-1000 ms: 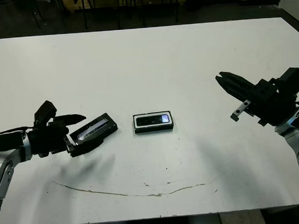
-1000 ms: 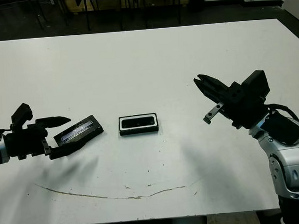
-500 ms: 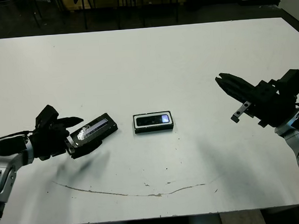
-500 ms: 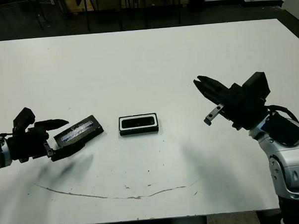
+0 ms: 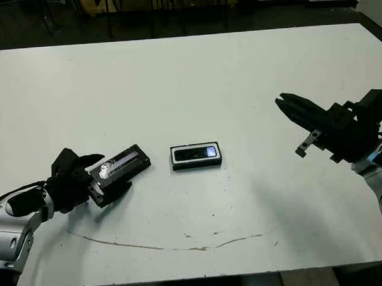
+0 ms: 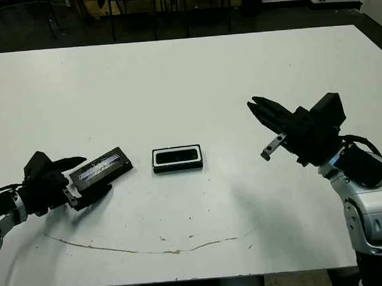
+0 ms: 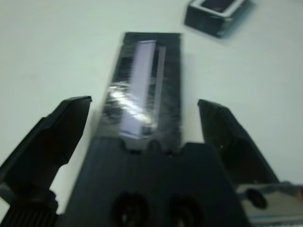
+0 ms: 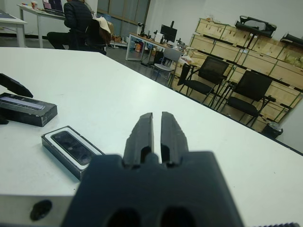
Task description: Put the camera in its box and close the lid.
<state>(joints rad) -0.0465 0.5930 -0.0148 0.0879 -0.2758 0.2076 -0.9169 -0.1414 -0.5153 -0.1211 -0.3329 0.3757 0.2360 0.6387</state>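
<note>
The camera (image 5: 194, 154), a slim black bar with a plain glossy face, lies inside the white-lined box (image 5: 196, 166) at the middle of the table. Left of it the lid (image 5: 130, 162) lies flat, its glossy strip facing up. My left gripper (image 5: 114, 171) is open and straddles the lid's near end. In the left wrist view one finger (image 7: 57, 130) stands on each side of the lid (image 7: 149, 71), with a gap to both. My right gripper (image 5: 284, 104) hovers to the right of the box, shut, with nothing in it.
A thin brown curved mark (image 5: 183, 244) runs along the table near its front edge. Beyond the far edge, the right wrist view shows a seated person (image 8: 75, 21), black chairs (image 8: 246, 92), desks and wooden crates.
My left arm has dropped lower and moved forward, bringing its open fingers down around the lid's near end. The lid, the box and the right arm have stayed put.
</note>
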